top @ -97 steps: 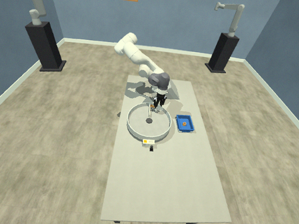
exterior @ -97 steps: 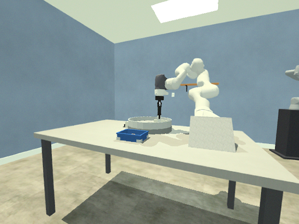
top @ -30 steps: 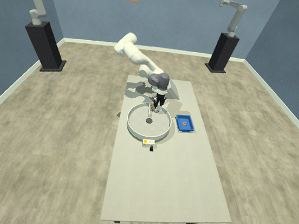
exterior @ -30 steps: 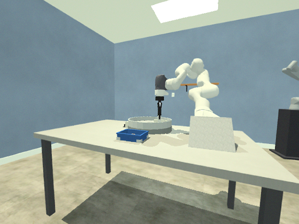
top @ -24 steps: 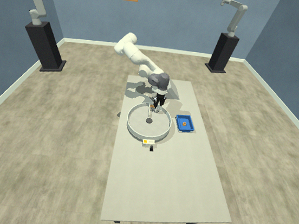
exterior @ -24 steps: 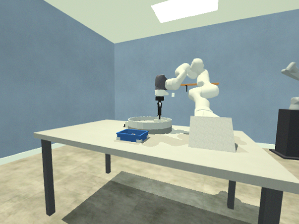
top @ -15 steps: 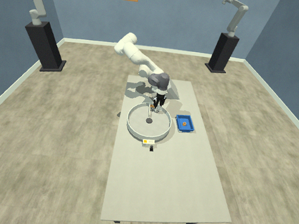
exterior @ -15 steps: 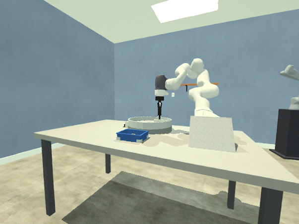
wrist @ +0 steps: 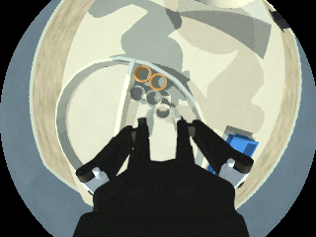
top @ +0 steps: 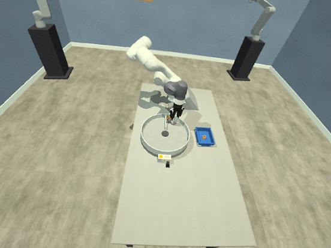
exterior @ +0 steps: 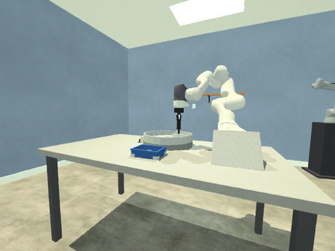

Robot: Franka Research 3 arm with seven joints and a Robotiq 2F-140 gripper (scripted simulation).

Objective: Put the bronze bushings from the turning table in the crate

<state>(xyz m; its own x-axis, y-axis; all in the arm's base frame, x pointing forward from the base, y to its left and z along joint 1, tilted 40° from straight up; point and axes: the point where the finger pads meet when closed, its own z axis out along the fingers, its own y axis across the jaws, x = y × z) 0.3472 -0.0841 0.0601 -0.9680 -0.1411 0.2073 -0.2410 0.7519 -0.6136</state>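
Two bronze bushings (top: 169, 117) (wrist: 135, 74) lie side by side on the turning table (top: 154, 138) (exterior: 168, 140) (wrist: 91, 99), near its wall. Grey steel bushings, at least three, lie beside them; one steel bushing (wrist: 163, 114) is just ahead of the fingertips in the wrist view. Another bronze bushing (top: 204, 137) is in the blue crate (top: 206, 144) (exterior: 143, 154) (wrist: 243, 144). My gripper (top: 175, 117) (exterior: 178, 132) (wrist: 162, 115) points down over the turning table, partly open, with nothing seen between its fingers. In the exterior view the wall hides the bushings on the turning table.
A pale bar (top: 165, 122) (wrist: 123, 94) stands on the turning table, left of the bushings. The table's raised round wall surrounds them. A small control box (top: 164, 157) stands in front of it. A pale slanted block (top: 192, 101) (exterior: 237, 150) stands near the arm's base.
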